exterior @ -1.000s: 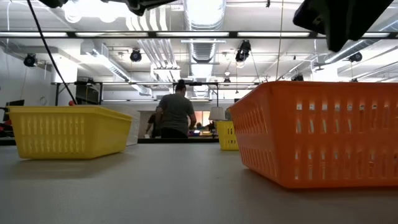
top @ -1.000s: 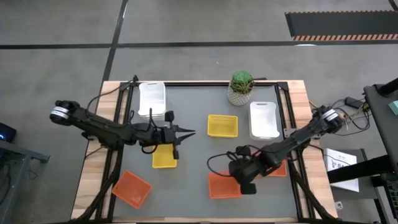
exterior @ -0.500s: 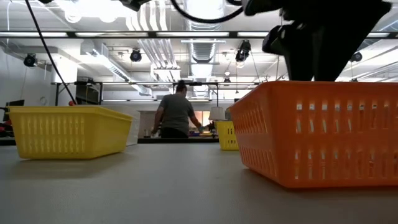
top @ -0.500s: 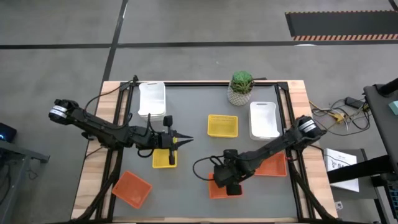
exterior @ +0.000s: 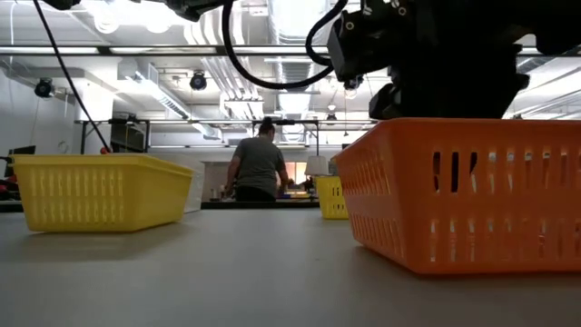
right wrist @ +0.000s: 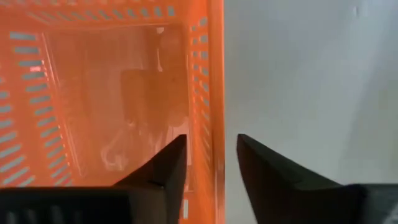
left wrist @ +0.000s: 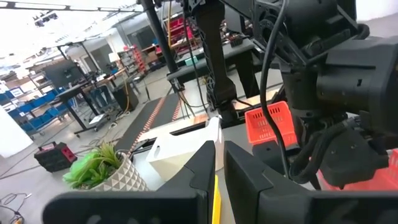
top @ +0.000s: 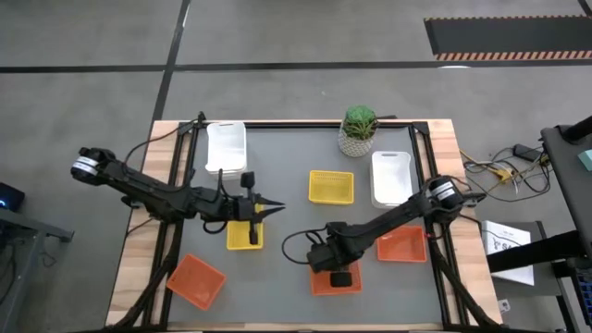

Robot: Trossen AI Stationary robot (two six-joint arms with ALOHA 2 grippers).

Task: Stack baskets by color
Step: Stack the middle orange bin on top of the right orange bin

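the right gripper (top: 340, 276) is hanging over the orange basket (top: 334, 275) at the table's near edge, its fingers (right wrist: 163, 167) standing apart and straddling the basket's side wall, one inside and one outside, not yet closed on it. the left gripper (top: 270, 210) is hovering with fingers together above the table's middle, just past a yellow basket (top: 244, 234). other baskets are lying scattered: another yellow one (top: 331, 187) beside a white one (top: 392, 178), near the potted plant (top: 359, 129).
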